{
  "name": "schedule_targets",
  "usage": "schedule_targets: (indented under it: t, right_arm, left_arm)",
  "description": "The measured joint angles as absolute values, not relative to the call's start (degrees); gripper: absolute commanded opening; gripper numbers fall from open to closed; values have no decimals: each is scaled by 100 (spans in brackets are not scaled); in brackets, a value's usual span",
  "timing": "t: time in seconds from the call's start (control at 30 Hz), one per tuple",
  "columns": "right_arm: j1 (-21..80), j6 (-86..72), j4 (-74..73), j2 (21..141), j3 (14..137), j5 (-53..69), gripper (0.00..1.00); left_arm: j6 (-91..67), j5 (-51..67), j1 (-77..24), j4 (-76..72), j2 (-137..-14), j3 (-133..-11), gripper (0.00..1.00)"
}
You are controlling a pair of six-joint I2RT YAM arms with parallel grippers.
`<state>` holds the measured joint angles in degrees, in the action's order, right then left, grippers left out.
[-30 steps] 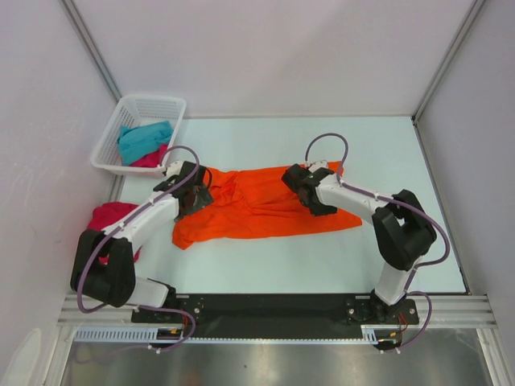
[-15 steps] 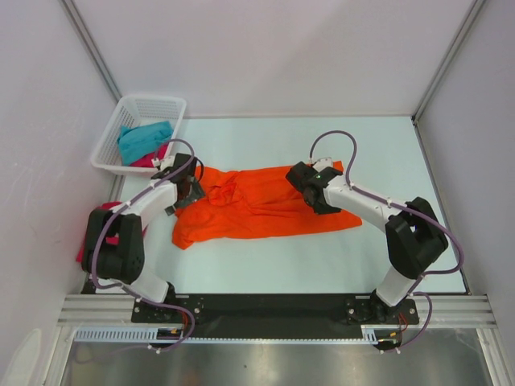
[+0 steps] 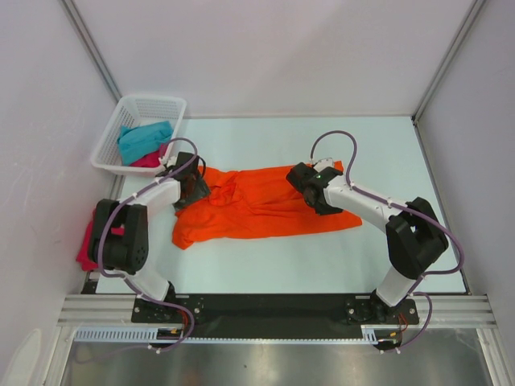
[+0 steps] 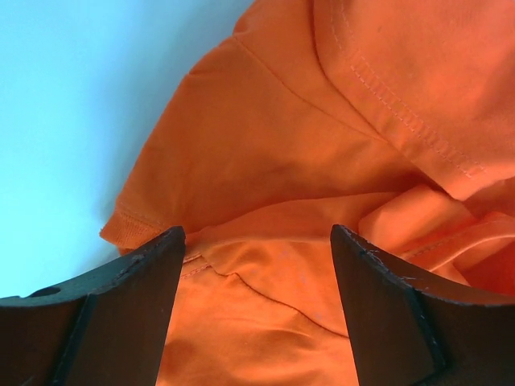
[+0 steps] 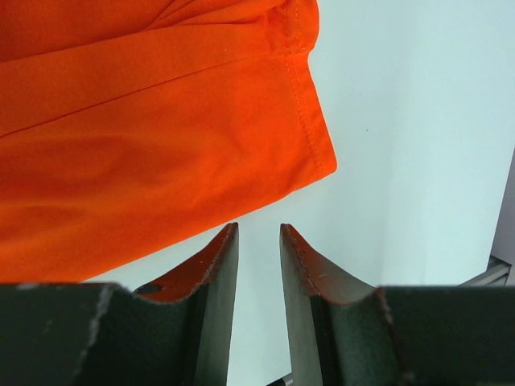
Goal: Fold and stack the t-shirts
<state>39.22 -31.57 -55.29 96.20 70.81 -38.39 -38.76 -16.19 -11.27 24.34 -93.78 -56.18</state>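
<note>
Left claw (image 4: 257,241): jaws wide apart, holding nothing, just above the orange t-shirt (image 3: 257,211) at its left sleeve. Right claw (image 5: 259,229): narrow gap, empty, beside a stitched corner at the shirt's far right. Shirt lies rumpled, mid tabletop (image 3: 338,145). Teal t-shirt (image 3: 143,138) in basket (image 3: 149,104).

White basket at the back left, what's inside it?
The basket holds a teal t-shirt lying on top of a crimson t-shirt, of which only one edge shows. Anything deeper, and the basket's floor, is covered.
</note>
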Motion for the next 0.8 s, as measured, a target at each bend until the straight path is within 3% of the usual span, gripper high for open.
schedule_targets:
  t: [0.27, 0.33, 0.37, 0.4, 0.43, 0.8]
  right_arm:
    - [3922, -3179, -5577, 9620, 7081, -3863, 32]
    - [3922, -3194, -5588, 9620, 7081, -3865, 32]
    - [3922, -3194, -5590, 9620, 7081, -3868, 32]
    - [3922, -3194, -5592, 9620, 7081, -3868, 32]
    - [3922, -3197, -5592, 9620, 7081, -3868, 32]
    - [3944, -3247, -5588, 9620, 7081, -3868, 32]
  left_arm:
    - [-3870, -1507, -1127, 2257, -9550, -5507, 72]
    - [-3863, -1472, -1127, 2239, -9559, -5505, 51]
    - [-3844, -1468, -1127, 2228, -9559, -5505, 35]
    - [-3872, -1461, -1127, 2211, -9559, -5505, 12]
    - [-3826, -1452, -1127, 2196, -9559, -5494, 8]
    - [-3854, -1466, -1127, 2351, -9264, -5328, 0]
